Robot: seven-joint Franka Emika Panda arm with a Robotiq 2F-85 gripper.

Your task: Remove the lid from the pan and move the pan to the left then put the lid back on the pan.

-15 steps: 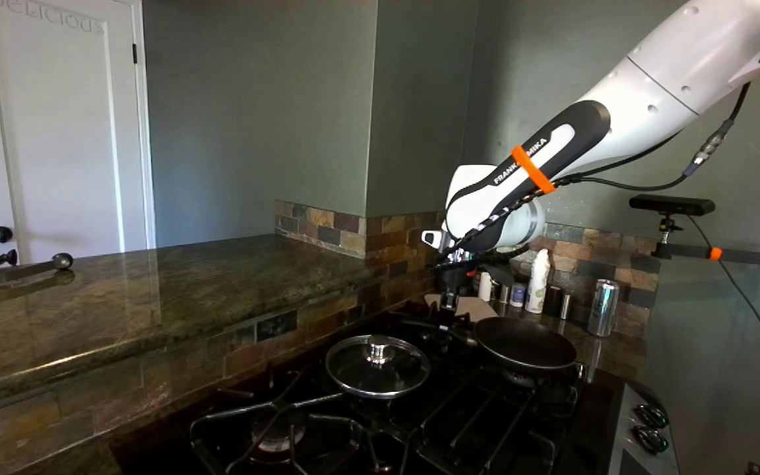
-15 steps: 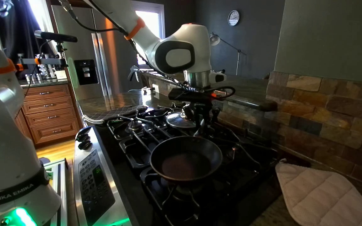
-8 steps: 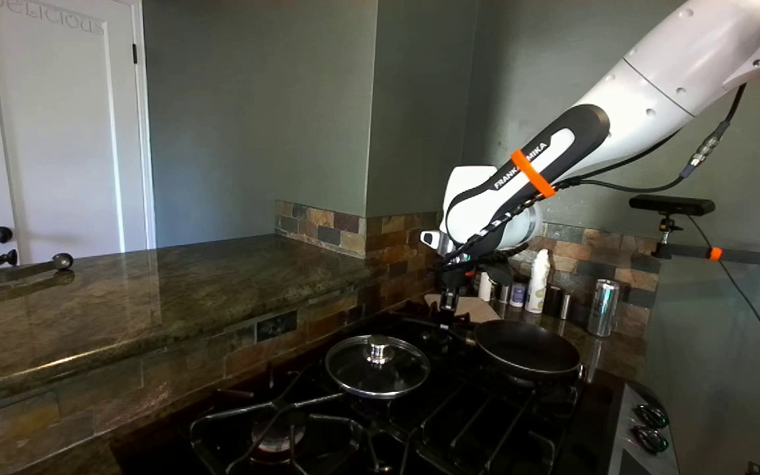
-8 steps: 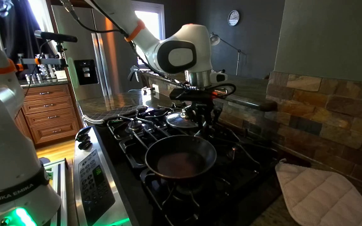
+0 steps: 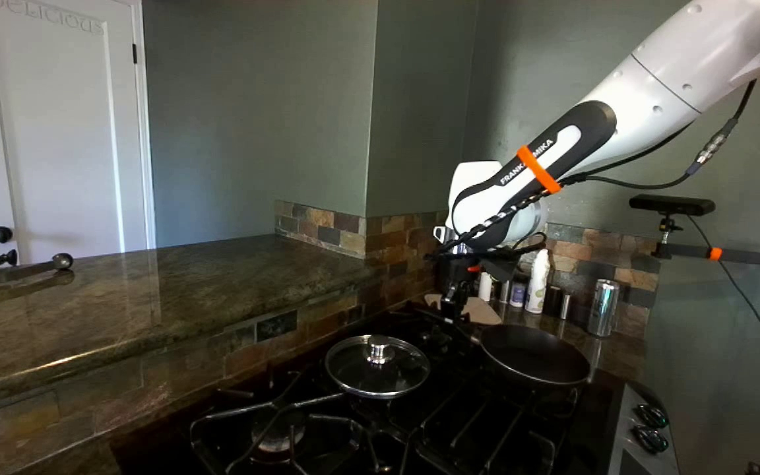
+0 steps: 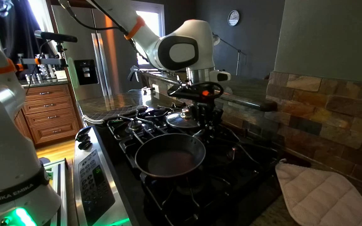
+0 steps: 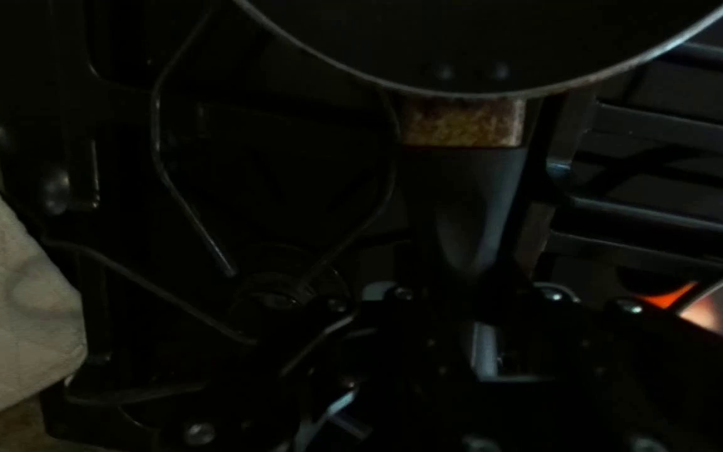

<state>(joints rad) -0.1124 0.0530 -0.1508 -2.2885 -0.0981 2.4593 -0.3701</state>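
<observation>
The dark frying pan [image 5: 532, 356] is uncovered over the burner nearest the bottles. Its black interior [image 6: 170, 157] shows in an exterior view. Whether it rests on the grate or is held just above it, I cannot tell. My gripper [image 5: 451, 315] is shut on the pan's handle, which runs up between the dark fingers [image 7: 474, 301] in the wrist view; the pan's rim [image 7: 462, 94] is at the top there. The fingertips are very dark. The glass lid [image 5: 377, 376] with its silvery rim and knob lies on another burner; the gripper [image 6: 206, 127] partly hides the lid [image 6: 179, 120] in an exterior view.
Black grates [image 5: 274, 412] surround the pan and lid. A tiled wall and raised granite counter [image 5: 221, 284] run along the stove's side. A pale pot holder [image 6: 325, 191] lies by the stove. Bottles [image 5: 538, 284] and steel canisters [image 5: 603, 309] stand behind the pan.
The pan has moved with my gripper, to the left in an exterior view and slightly right and down in an exterior view. The wrist has turned a little. The lid has not moved.
</observation>
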